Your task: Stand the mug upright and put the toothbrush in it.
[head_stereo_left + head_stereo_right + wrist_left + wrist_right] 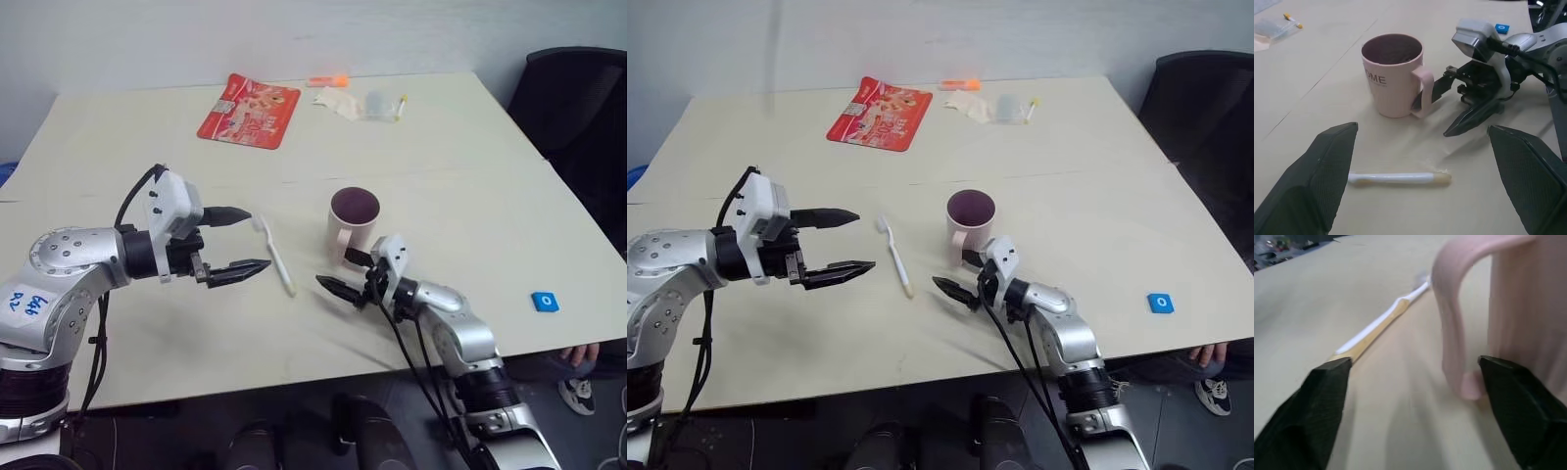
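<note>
The pale pink mug (353, 220) stands upright mid-table, its dark inside facing up and its handle (1449, 323) turned toward me. My right gripper (335, 270) is open right at that handle, fingers spread on either side and not closed on it. The white toothbrush (275, 257) lies flat on the table just left of the mug, bristled head at the far end. My left gripper (258, 240) hovers open beside the brush's left side, holding nothing. In the left wrist view the toothbrush (1398, 177) lies between its fingers, with the mug (1393, 73) beyond.
A red packet (248, 110), a small orange item (328, 80) and a clear plastic bag (367, 103) lie at the table's far edge. A blue square tag (545, 302) sits near the right front corner. A black chair (578, 108) stands at the right.
</note>
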